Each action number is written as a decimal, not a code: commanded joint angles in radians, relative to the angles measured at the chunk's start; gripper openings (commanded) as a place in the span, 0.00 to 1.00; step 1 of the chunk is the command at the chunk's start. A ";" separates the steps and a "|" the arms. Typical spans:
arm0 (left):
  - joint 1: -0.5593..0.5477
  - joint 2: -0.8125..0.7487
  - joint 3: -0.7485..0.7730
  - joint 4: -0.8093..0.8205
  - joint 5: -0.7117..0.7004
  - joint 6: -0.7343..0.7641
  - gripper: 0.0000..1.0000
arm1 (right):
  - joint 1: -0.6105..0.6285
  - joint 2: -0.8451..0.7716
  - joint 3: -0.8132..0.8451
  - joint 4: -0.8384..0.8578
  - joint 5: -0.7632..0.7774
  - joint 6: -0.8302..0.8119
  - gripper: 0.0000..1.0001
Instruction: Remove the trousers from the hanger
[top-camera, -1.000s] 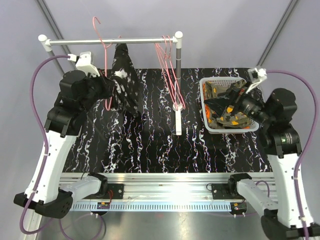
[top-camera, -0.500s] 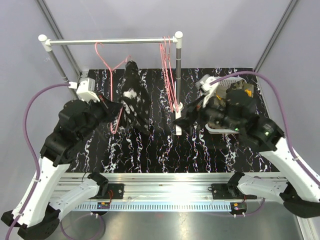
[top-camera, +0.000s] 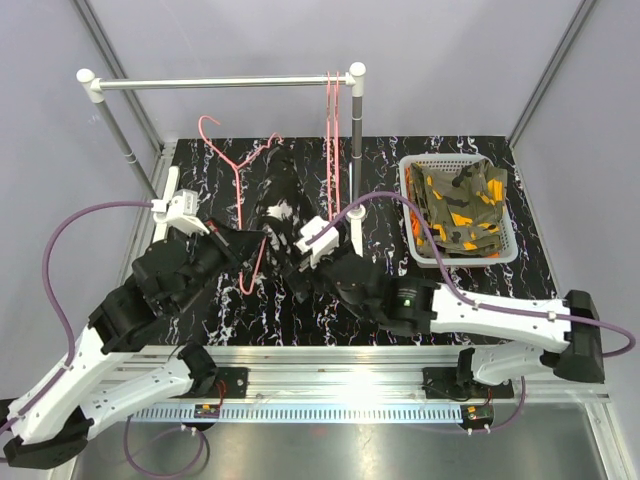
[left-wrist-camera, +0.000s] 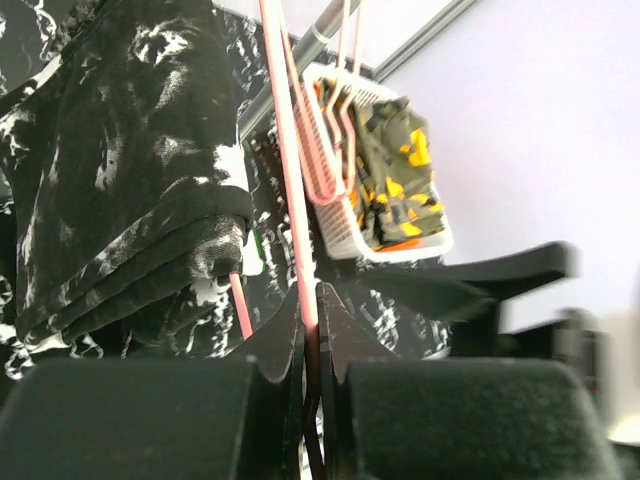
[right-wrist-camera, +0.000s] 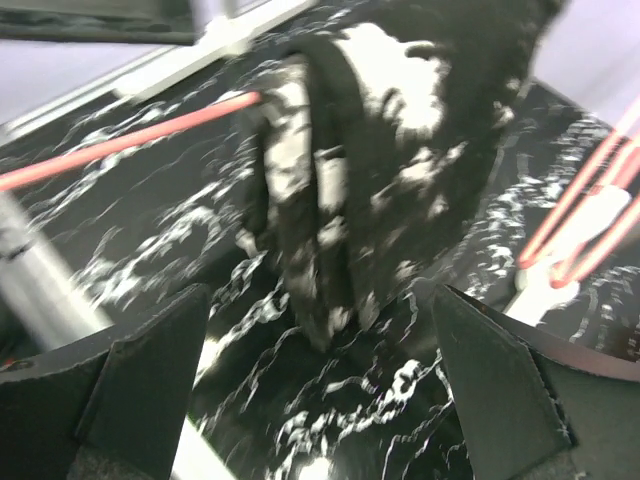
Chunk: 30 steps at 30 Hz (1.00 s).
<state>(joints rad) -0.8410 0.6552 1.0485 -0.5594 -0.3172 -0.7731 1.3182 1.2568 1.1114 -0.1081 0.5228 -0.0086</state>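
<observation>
The black white-speckled trousers (top-camera: 280, 205) hang folded over a pink hanger (top-camera: 236, 165) that is off the rail, low over the table. My left gripper (top-camera: 250, 245) is shut on the hanger's wire (left-wrist-camera: 300, 230), with the trousers (left-wrist-camera: 120, 170) to its right. My right gripper (top-camera: 298, 272) is wide open just before the trousers' lower end (right-wrist-camera: 400, 150), its fingers (right-wrist-camera: 150, 380) apart and touching nothing. The camouflage trousers (top-camera: 460, 205) lie in the white basket (top-camera: 408, 200). The plain orange pair is hidden, apart from an orange edge low in the basket (left-wrist-camera: 400, 243).
A metal rail (top-camera: 220, 83) spans the back, its right post (top-camera: 355, 130) standing on the table. Two or more empty pink hangers (top-camera: 333, 130) hang by that post. The basket sits at the right back. The tabletop (top-camera: 480, 290) is black marble-patterned.
My left gripper has brought the hanger with the black trousers off the rail, down and nearer. My right arm has swung from the basket leftward to the trousers, jaws open.
</observation>
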 joint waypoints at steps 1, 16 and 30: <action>-0.038 -0.026 0.071 0.262 -0.152 -0.035 0.00 | 0.006 0.041 0.008 0.280 0.215 -0.008 1.00; -0.078 -0.032 0.168 0.188 -0.252 -0.061 0.00 | -0.123 0.326 0.126 0.344 0.157 0.018 0.99; -0.078 -0.002 0.280 0.118 -0.316 -0.071 0.00 | -0.105 0.306 0.014 0.478 -0.080 -0.017 1.00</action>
<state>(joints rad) -0.9154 0.6601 1.2282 -0.6598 -0.5709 -0.8467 1.2076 1.5906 1.1446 0.2718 0.4641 0.0074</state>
